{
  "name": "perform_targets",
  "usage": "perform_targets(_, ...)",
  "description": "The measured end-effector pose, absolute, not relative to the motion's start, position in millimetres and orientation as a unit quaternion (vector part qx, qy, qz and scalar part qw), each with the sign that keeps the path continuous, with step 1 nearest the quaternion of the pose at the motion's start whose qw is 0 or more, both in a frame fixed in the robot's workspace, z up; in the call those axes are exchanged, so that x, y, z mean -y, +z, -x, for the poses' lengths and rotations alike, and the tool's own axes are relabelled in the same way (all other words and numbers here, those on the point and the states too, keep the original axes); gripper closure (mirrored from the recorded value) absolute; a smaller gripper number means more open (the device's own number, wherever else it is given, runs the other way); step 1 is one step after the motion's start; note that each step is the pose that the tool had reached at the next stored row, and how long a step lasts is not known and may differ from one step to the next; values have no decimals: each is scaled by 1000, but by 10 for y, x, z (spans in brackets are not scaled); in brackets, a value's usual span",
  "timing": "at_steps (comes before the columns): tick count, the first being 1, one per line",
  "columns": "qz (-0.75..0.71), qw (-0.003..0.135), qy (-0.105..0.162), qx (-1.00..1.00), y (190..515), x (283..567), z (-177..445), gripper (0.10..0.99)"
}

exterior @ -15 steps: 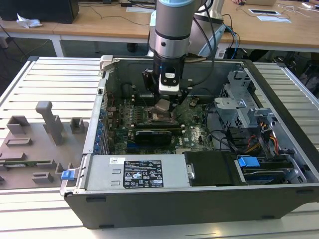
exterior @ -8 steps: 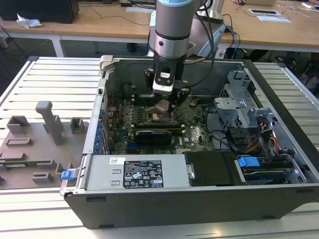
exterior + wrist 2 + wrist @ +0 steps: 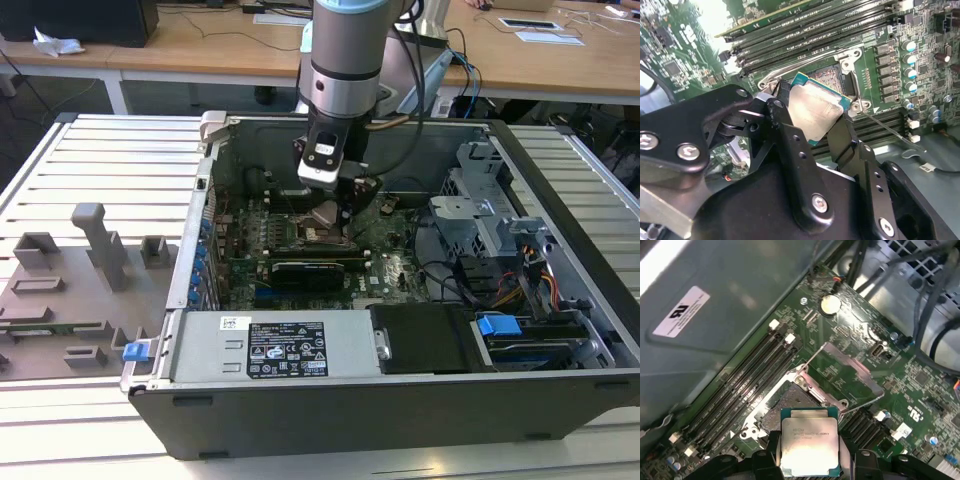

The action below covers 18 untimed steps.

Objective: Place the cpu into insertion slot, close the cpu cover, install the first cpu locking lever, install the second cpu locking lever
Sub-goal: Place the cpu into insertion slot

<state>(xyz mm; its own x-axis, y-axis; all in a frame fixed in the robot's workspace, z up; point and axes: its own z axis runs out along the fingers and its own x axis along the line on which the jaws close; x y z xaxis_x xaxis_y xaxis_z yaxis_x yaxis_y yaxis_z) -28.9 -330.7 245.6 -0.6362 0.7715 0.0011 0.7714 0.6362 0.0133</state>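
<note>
Fixture blocks (image 3: 95, 250), grey, sit on the worktop (image 3: 110, 150) at the exterior view's left. Centre: open computer case (image 3: 400, 400). Inside it the hand (image 3: 812, 112) is clamped on the cpu (image 3: 809, 447) by two opposite edges. The chip is tilted over the insertion slot (image 3: 777, 407), not seated. cpu cover (image 3: 850, 371) stands raised open beside the slot. Right: drive cage (image 3: 480, 215).

— How is the silver-grey, blue-capped robot arm (image 3: 340, 60) posed?
— It is held upright, with the wrist pointed straight down.
— And the black two-fingered gripper (image 3: 812, 114)?
— It is mostly open. A small square silver-topped chip (image 3: 809, 447) is clamped by opposite edges between the black fingers (image 3: 790, 135), just beyond the palm.
</note>
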Motion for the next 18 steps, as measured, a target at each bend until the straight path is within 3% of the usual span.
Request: perform_targets(18,-522,12,-14,-853,2451,3307,286,545)
